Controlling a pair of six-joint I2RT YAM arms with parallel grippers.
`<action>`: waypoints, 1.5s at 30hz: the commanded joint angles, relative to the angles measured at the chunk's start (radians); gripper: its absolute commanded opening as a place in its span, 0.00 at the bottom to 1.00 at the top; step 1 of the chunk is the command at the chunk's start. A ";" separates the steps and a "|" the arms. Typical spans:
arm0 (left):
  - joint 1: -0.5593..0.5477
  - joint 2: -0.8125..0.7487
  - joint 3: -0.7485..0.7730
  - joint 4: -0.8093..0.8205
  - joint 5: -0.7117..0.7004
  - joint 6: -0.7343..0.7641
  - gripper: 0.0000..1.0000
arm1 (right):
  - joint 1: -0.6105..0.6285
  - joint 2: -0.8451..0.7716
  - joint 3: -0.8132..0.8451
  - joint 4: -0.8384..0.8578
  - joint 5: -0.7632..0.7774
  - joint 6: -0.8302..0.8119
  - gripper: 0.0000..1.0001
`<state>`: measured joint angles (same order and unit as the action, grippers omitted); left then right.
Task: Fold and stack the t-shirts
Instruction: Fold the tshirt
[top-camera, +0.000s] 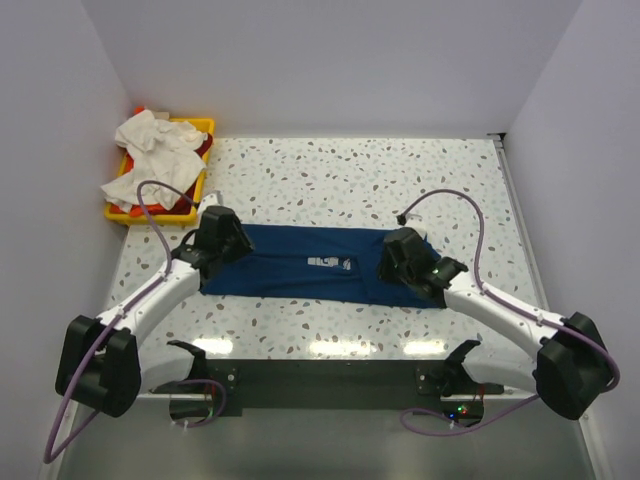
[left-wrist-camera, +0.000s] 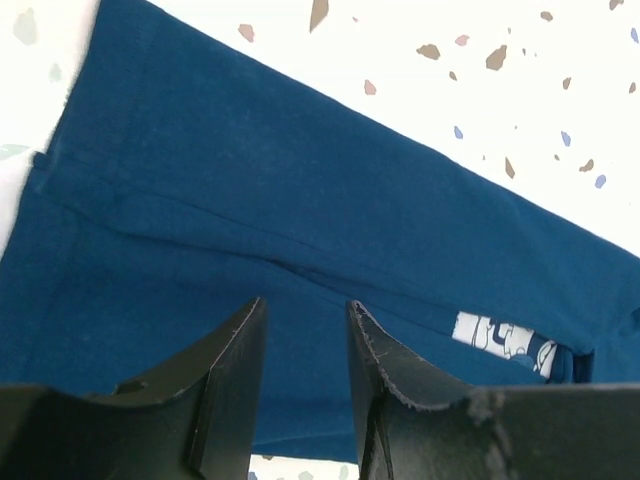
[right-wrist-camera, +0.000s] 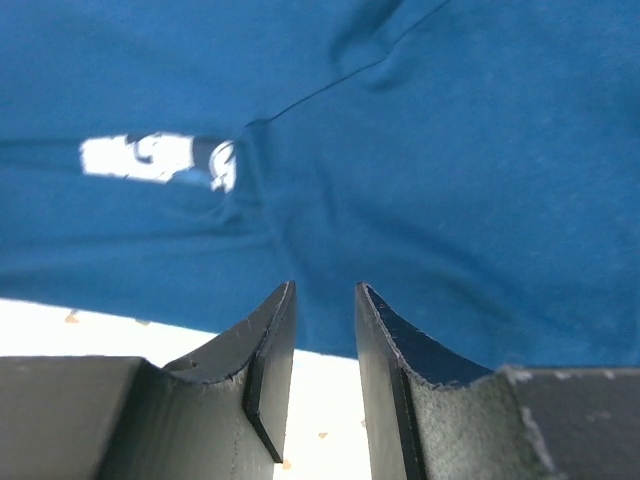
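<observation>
Likely best to treat the navy t-shirt (top-camera: 300, 268) as light, limp cloth, not slippery: no stiffness to keep a fold, apt to sag and drag on the counter (top-camera: 350, 170) if lifted by one spot only. Find it spread as a long flat band on the counter, right of the yellow tray (top-camera: 205, 125) and nearer the arm bases than the tray, pale print (top-camera: 330, 263) face up near its middle. Judge the sound hold to be a pinch through all layers at each short end, both ends together, so as to carry one end over the other without bunching; avoid the middle, with only a tent of cloth to gain there. See the left claw (left-wrist-camera: 305, 305) poised over the end closest to the tray, jaws parted by a moderate gap, nothing between them. See the right claw (right-wrist-camera: 325, 290) over the end farthest from the tray, jaws parted more narrowly, likewise empty. See no contact between tips and cloth for either claw. Cannot count the layers in the band, nor locate sleeves and collar. Make out white t-shirts (top-camera: 150, 150) heaped in and over the tray, with a scrap of orange-red t-shirt (top-camera: 139, 111) at the tray's far corner beneath them; number unclear, most of the tray's inside hidden. Lose both short ends of the band under the claws in the overhead view.
</observation>
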<state>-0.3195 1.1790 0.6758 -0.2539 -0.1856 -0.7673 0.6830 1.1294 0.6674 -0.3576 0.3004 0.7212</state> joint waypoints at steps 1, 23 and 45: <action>-0.041 0.019 0.005 0.033 0.002 -0.013 0.41 | -0.043 0.055 0.035 -0.026 0.036 -0.017 0.34; -0.245 0.254 -0.127 0.153 -0.137 -0.062 0.16 | -0.249 0.190 -0.151 0.187 -0.162 0.077 0.34; -0.694 0.355 -0.003 0.088 -0.098 -0.351 0.15 | -0.444 0.975 0.773 -0.164 -0.124 -0.288 0.35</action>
<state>-0.9546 1.4700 0.6247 -0.1047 -0.3347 -1.0389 0.2478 1.9991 1.3582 -0.3740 0.1173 0.5346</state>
